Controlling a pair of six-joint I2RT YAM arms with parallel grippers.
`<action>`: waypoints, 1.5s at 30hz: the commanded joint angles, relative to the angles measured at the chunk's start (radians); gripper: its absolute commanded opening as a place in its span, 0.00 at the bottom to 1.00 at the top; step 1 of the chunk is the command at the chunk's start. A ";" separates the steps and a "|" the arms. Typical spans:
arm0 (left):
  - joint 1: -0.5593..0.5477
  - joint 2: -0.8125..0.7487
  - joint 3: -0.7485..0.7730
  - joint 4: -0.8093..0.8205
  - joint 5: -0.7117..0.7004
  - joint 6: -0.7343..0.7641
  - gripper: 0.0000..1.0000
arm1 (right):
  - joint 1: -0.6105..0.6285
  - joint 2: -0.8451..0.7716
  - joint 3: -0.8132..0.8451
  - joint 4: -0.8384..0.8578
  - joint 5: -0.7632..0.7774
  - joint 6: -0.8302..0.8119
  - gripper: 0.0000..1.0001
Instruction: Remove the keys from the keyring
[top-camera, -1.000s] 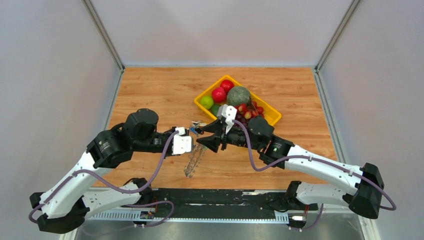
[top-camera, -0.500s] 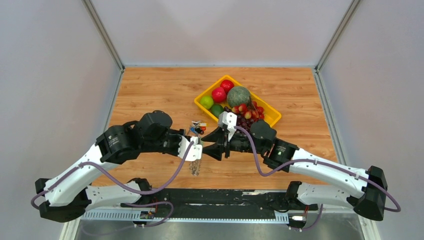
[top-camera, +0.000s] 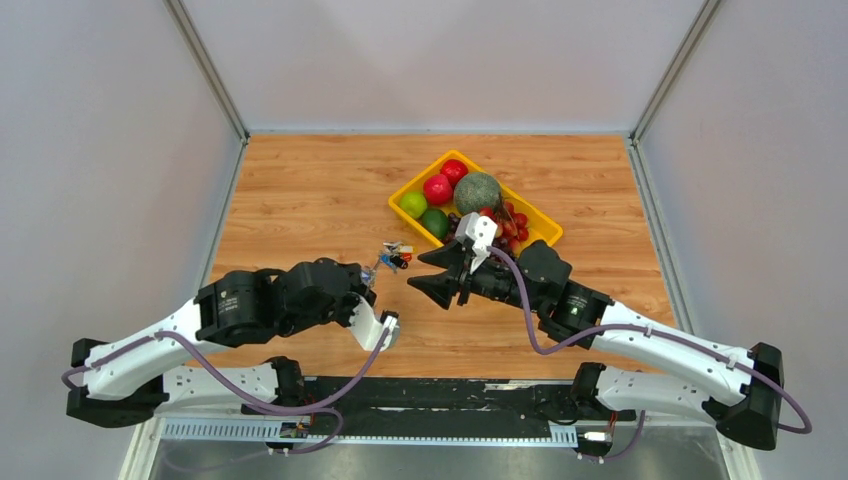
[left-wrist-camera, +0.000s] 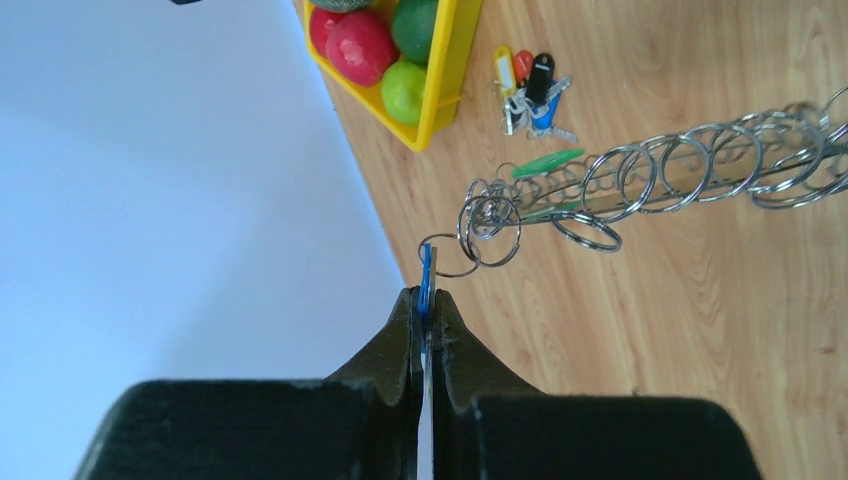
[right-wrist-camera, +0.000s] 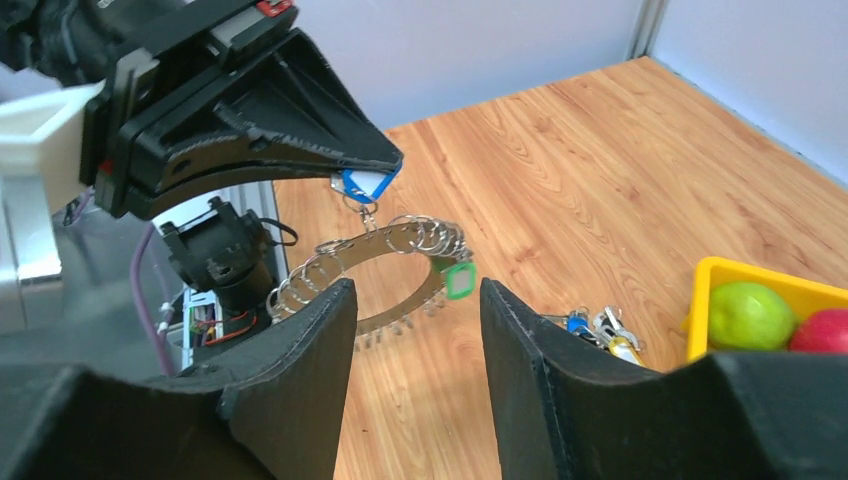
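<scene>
Keyring w/ its small silvery rings hangs off a blue key tag, over the near-left part of the wooden table. Left gripper is clamped tight on that blue key tag. Right gripper is near the ring, to its right, fingers apart, nothing btwn them. Small coloured key cluster lies just beyond; yellow fruit tray far right.

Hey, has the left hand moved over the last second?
Yes. In the top view the left hand has turned, shut on a blue key tag.
</scene>
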 joint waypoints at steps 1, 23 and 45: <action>-0.038 -0.017 -0.028 0.084 -0.112 0.100 0.00 | 0.004 0.025 0.035 0.014 0.066 -0.005 0.52; -0.060 0.002 -0.038 0.162 -0.119 0.082 0.00 | 0.157 0.243 -0.051 0.224 0.072 0.208 0.44; -0.060 -0.070 -0.042 0.194 -0.004 0.108 0.00 | 0.191 -0.103 -0.092 0.107 0.300 -0.099 0.55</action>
